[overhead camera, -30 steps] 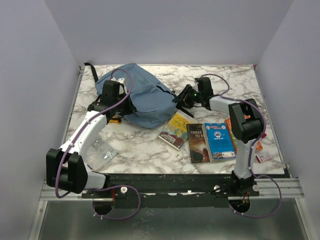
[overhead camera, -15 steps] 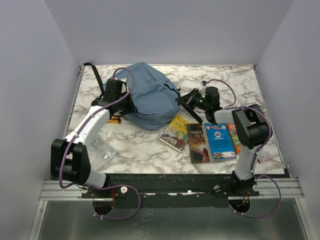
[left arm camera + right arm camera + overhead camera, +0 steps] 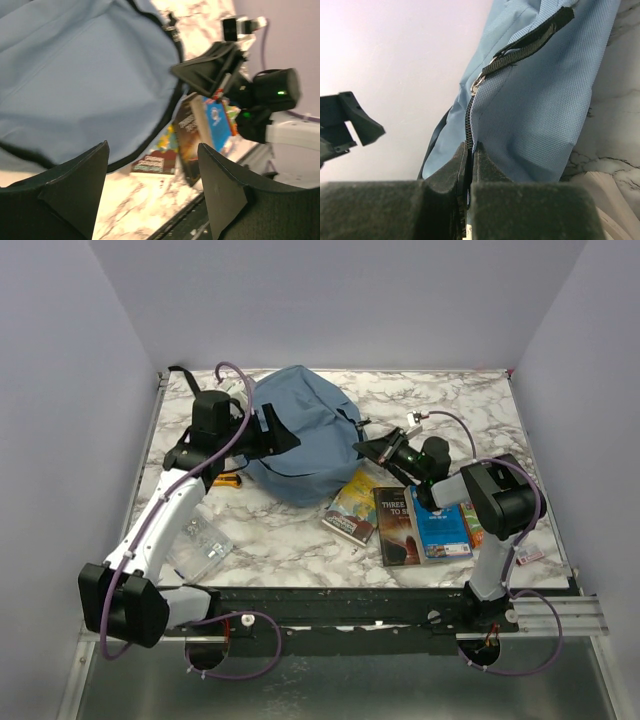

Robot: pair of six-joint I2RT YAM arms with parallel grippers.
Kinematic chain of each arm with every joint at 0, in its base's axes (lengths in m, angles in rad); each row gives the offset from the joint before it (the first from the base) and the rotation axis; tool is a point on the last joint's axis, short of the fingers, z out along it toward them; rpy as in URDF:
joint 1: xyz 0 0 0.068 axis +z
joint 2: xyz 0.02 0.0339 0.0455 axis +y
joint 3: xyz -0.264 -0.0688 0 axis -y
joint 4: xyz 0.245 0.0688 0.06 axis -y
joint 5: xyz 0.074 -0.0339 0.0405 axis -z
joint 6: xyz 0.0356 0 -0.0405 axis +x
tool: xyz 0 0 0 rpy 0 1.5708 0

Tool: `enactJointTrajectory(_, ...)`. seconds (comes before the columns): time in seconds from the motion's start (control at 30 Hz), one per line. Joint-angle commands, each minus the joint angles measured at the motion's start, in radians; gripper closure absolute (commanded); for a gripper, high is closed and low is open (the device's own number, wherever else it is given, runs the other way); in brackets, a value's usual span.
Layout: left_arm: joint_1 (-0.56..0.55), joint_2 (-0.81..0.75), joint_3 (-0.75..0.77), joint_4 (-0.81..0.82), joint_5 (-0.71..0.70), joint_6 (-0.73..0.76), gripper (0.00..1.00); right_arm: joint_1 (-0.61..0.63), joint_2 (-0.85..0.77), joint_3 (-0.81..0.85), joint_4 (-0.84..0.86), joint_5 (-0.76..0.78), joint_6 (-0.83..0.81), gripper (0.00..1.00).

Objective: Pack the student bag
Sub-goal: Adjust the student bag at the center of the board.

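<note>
**Blue student bag (image 3: pixel 305 440) pinched at the zip**

A white and grey marble table (image 3: pixel 470 400) is seen from above. The student bag is set on the far part of it, a little to the left of the middle. It is big, soft and puffed up. It is much bigger than the books beside it. A black strap is seen behind it, near the far left corner.

The bag is found between the two grippers. The left gripper (image 3: pixel 278 433) is held at the bag's left side. Its jaws are spread wide and nothing is held between them. In the left wrist view, blue cloth, the books, the table and the right gripper are seen past its two black fingers (image 3: pixel 75 185).

The right gripper (image 3: pixel 372 448) is pressed to the bag's right side. Its jaws are squeezed tight on the bag's black zip edge (image 3: pixel 468 125). In the right wrist view, the zip is seen running up out of the closed fingertips.

Four books are laid in front of the bag, on the right. The dark book (image 3: pixel 397 525) and the blue book (image 3: pixel 437 522) are placed side by side. The yellow book (image 3: pixel 352 502) is laid just beside the bag's near edge.

A clear plastic packet (image 3: pixel 200 545) is left under the left arm. A small card (image 3: pixel 527 555) is seen near the right edge.
</note>
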Motion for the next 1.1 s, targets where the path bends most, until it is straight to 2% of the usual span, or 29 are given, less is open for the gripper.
enactJointTrajectory(0.0, -0.032, 0.087, 0.074, 0.096, 0.155, -0.128, 0.26, 0.010, 0.012, 0.019, -0.021, -0.067, -0.056, 0.97)
enactJointTrajectory(0.1, -0.067, 0.164, 0.106, 0.137, 0.183, -0.166, 0.27, 0.009, -0.024, 0.066, -0.275, -0.044, -0.167, 0.77)
enactJointTrajectory(0.17, -0.091, 0.216, 0.112, 0.150, 0.190, -0.171, 0.28, 0.009, -0.062, 0.138, -0.601, 0.026, -0.276, 0.68)
enactJointTrajectory(0.23, -0.113, 0.265, 0.103, 0.165, 0.191, -0.178, 0.30, 0.010, -0.082, 0.230, -0.854, 0.069, -0.372, 0.60)
enactJointTrajectory(0.3, -0.131, 0.298, 0.073, 0.185, 0.191, -0.190, 0.32, 0.010, -0.094, 0.292, -1.028, 0.117, -0.444, 0.51)
enactJointTrajectory(0.4, -0.158, 0.326, 0.000, 0.238, 0.200, -0.214, 0.34, 0.005, -0.096, 0.379, -1.213, 0.150, -0.513, 0.45)
enactJointTrajectory(0.53, -0.172, 0.338, -0.083, 0.270, 0.184, -0.229, 0.35, 0.004, -0.109, 0.443, -1.275, 0.168, -0.532, 0.38)
enactJointTrajectory(0.77, -0.179, 0.344, -0.198, 0.302, 0.120, -0.241, 0.37, -0.037, -0.002, 0.645, -1.353, 0.096, -0.532, 0.37)
enactJointTrajectory(0.93, -0.179, 0.398, -0.229, 0.305, 0.090, -0.249, 0.37, -0.071, 0.078, 0.702, -1.329, -0.005, -0.428, 0.42)
enactJointTrajectory(1.0, -0.179, 0.402, -0.237, 0.312, 0.080, -0.248, 0.37, -0.090, 0.086, 0.677, -1.297, -0.016, -0.354, 0.44)
enactJointTrajectory(1.07, -0.179, 0.396, -0.241, 0.316, 0.073, -0.241, 0.37, -0.120, 0.081, 0.603, -1.178, -0.055, -0.239, 0.44)
